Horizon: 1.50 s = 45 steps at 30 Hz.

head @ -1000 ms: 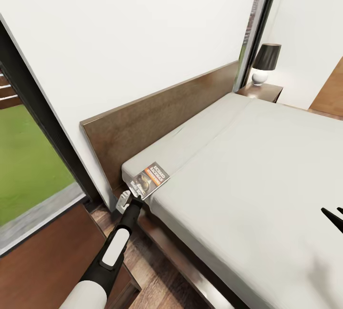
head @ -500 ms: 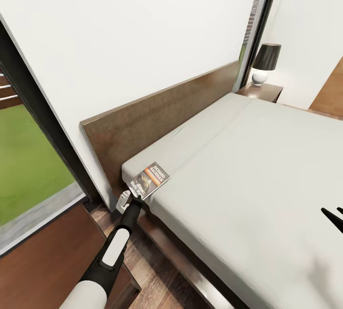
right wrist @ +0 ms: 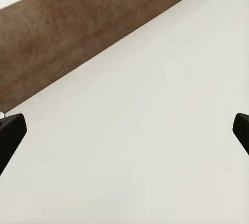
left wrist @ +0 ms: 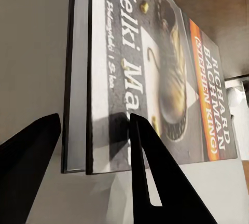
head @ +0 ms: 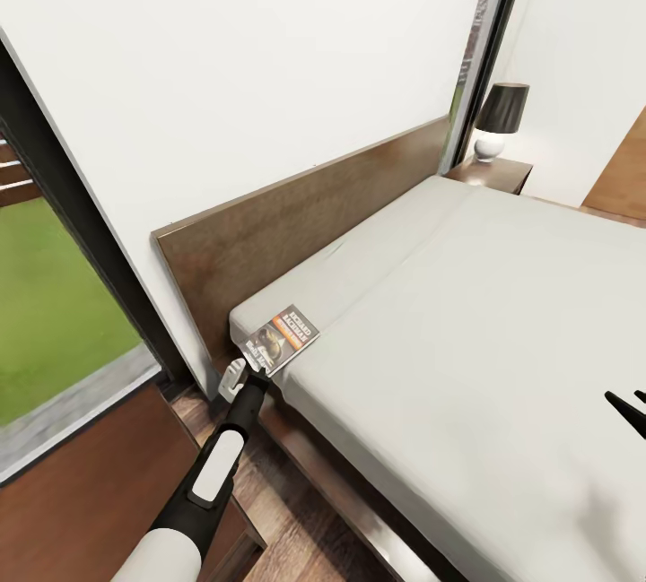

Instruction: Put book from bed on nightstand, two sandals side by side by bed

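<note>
Your left gripper is at the near corner of the bed, right at the edge of the book, which lies flat on the pale mattress close to the headboard. From the left wrist camera, the two dark fingers straddle the book's near edge: one finger lies over the cover, the other sits off to the side of the page edge, so the jaws look partly open around the edge, but you cannot tell from these pictures whether they are pressing on it. The cover shows an orange band, a boot picture and the white lettering "RICHARD BACHMAN". Your left arm reaches forward over the wood floor between the bed frame and a reddish-brown cabinet at the lower left. Your right gripper shows at the head view's right edge as dark fingertips over the mattress; in the right wrist view its fingers stand far apart at the picture's two sides, wide open and holding nothing, with the mattress and headboard ahead. At the far side of the bed a nightstand stands by the window, carrying a lamp with a dark shade.
</note>
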{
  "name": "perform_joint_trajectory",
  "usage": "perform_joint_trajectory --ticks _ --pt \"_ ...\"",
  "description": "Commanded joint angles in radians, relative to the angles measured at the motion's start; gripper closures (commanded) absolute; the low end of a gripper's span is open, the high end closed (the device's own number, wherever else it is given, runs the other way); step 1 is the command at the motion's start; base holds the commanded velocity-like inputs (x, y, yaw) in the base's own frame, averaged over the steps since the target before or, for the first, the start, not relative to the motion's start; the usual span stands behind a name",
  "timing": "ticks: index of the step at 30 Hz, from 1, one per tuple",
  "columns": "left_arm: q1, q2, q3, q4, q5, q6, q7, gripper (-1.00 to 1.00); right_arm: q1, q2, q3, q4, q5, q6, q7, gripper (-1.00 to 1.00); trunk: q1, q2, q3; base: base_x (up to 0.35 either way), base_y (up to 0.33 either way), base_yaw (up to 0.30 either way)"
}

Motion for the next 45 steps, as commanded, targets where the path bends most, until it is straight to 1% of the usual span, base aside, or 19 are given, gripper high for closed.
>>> perform_joint_trajectory --ticks 1,13,20,27,39,45 --pt "-0.001 -0.001 0.002 0.001 0.01 0.001 -0.007 1.0 -0.001 0.0 -0.001 0.0 -0.003 0.01 0.003 -1.0 0.0 0.0 -0.001 0.0 0.0 0.0" --pt "-0.001 -0.001 0.002 0.001 0.01 0.001 -0.007 1.0 -0.001 0.0 -0.001 0.001 -0.003 0.01 0.003 -1.0 0.0 0.0 -0.001 0.0 0.0 0.0" --pt "-0.001 -0.001 0.002 -0.022 0.01 0.001 -0.007 1.0 -0.001 0.0 0.0 0.001 -0.003 0.01 0.003 -1.0 -0.027 0.049 0.021 0.0 0.0 0.0" --pt "-0.001 -0.001 0.002 -0.027 0.01 0.001 -0.007 1.0 0.0 0.0 0.0 0.001 -0.003 0.01 0.003 -1.0 -0.027 0.049 0.021 0.0 0.0 0.0" --pt "-0.001 -0.001 0.002 -0.026 0.01 0.002 -0.007 1.0 -0.001 0.0 0.0 0.001 -0.003 0.01 0.003 -1.0 -0.073 0.133 0.059 0.0 0.0 0.0" --pt "-0.001 -0.001 0.001 -0.025 0.01 0.002 -0.007 1.0 -0.001 0.0 0.0 0.001 -0.003 0.01 0.003 -1.0 -0.073 0.133 0.059 0.0 0.0 0.0"
